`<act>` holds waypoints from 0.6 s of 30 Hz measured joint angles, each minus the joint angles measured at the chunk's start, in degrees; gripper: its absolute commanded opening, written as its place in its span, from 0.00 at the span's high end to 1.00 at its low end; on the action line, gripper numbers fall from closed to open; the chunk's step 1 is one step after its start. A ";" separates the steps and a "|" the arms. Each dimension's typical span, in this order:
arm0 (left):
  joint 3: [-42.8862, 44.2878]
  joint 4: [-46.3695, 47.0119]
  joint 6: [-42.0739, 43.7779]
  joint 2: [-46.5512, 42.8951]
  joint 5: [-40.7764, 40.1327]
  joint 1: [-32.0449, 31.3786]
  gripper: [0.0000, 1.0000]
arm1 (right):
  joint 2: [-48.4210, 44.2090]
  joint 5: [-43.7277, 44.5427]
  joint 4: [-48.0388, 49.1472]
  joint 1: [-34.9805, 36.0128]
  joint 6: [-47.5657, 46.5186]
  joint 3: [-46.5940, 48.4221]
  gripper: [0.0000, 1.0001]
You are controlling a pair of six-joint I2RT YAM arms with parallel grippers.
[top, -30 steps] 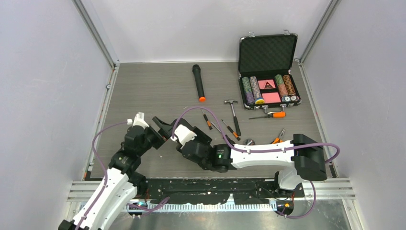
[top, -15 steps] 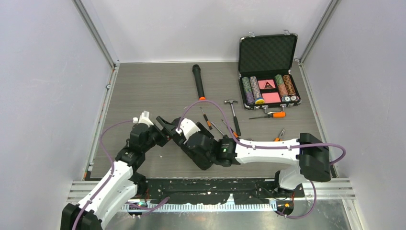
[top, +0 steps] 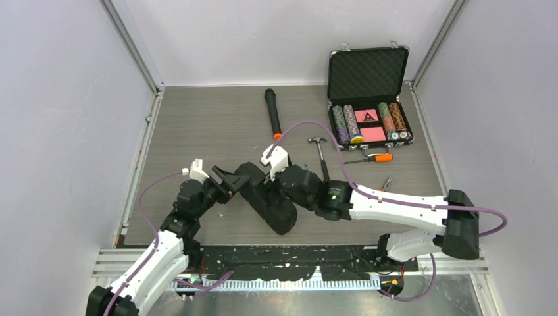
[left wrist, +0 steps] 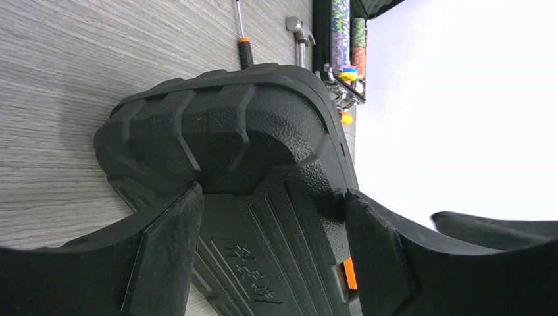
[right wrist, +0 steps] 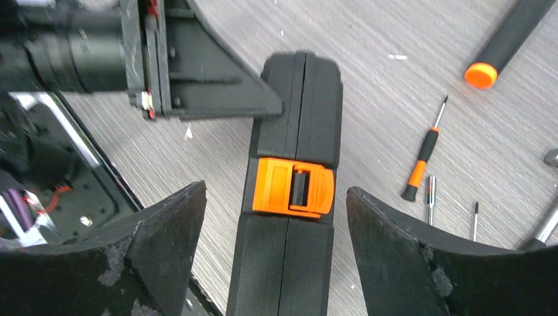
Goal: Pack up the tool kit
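Note:
The tool kit [top: 270, 201] is a black ribbed case, closed and standing on its long edge, orange latch [right wrist: 293, 187] on top. My right gripper [right wrist: 275, 191] is open astride the latch edge, with a gap on each side. My left gripper [left wrist: 271, 197] is open in front of the case's broad ribbed side [left wrist: 263, 145], and one fingertip [right wrist: 273, 105] reaches that side near the top edge. In the top view the left gripper [top: 227, 179] is at the case's left end and the right gripper [top: 270, 187] is above its middle. A hammer [top: 320, 155], an orange-handled screwdriver [top: 372, 158] and pliers [top: 385, 183] lie loose.
A small orange-black screwdriver [right wrist: 424, 155] and thin bits lie on the table right of the case. The black microphone [top: 272, 113] with an orange end lies further back. An open poker chip case [top: 368, 99] stands at the back right. Walls close in on both sides.
My right gripper has opened and risen, still over the case. The left gripper has closed a little, at the case's side.

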 measured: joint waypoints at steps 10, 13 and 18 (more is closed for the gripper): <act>-0.63 0.57 -0.37 -0.74 -0.39 0.00 0.26 | -1.25 -5.60 3.34 -6.14 6.05 -0.66 0.27; -0.72 0.55 -0.37 -0.98 -0.44 0.00 0.26 | 0.48 -7.52 4.02 -7.63 8.20 -1.27 0.29; -0.87 0.48 -0.42 -1.40 -0.59 0.00 0.26 | 2.43 -10.45 5.60 -9.31 11.30 -3.37 0.31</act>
